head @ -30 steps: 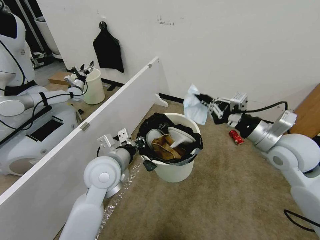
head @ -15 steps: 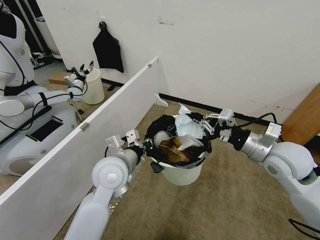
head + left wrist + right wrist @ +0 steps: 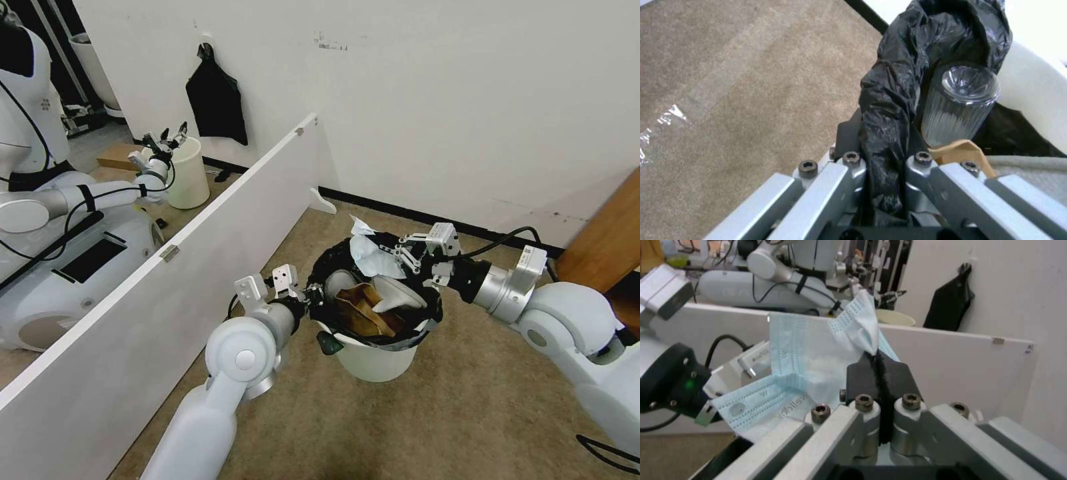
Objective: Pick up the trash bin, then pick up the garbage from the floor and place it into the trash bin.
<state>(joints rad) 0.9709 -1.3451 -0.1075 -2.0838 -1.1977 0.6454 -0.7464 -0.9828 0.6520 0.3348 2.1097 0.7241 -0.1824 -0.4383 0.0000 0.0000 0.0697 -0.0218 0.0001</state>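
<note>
Over the beige carpeted floor (image 3: 467, 413), beside the long white partition board (image 3: 200, 267), I record the round white plastic trash bin (image 3: 373, 360) lined with a crinkled black plastic bag (image 3: 333, 257) draped over its rim. My left end effector (image 3: 312, 293) is clamped on the near-left rim; in the left wrist view its fingers (image 3: 849, 166) are drawn narrow on a fold of the black liner, with a clear ribbed plastic bottle (image 3: 960, 103) lying inside the bin just beyond them. My right end effector (image 3: 395, 250) sits above the far side of the bin's mouth, closed on a crumpled pale blue and white disposable face mask (image 3: 367, 248); in the right wrist view the dark finger pads (image 3: 880, 380) pinch one corner of that sheet, which fans out from them. From the head camera the mask is over the opening, touching or nearly touching the load; I cannot tell which. Inside the bin I note a crumpled brown paper bag (image 3: 363, 310) and white slippers (image 3: 400, 293) piled to rim level. A second, unlined cream bin (image 3: 187, 173) stands well apart behind the partition.
</note>
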